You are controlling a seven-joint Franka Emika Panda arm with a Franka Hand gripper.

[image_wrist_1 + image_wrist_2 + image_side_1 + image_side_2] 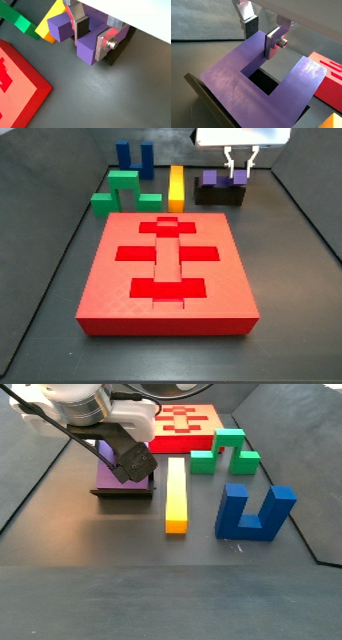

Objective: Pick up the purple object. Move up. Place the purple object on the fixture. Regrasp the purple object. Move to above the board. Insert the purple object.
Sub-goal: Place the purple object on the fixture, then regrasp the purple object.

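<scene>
The purple object (211,178) rests on the black fixture (221,196) at the back of the floor, behind the red board (167,268). My gripper (235,170) reaches down from above and straddles one prong. Both wrist views show that prong (87,49) filling the gap between the dark pad and the silver plate, so the gripper is shut on it. The other prong (60,27) stands free beside the pad. In a wrist view the U shape (258,85) stands upright with the fixture's dark edge (201,97) beneath it. From a side view the gripper (127,459) hides most of the purple object (104,476).
A yellow bar (177,188) lies just beside the fixture, towards the green arch block (127,190). A blue two-pronged block (134,153) stands behind the green one. Dark walls close in the floor on the sides and back.
</scene>
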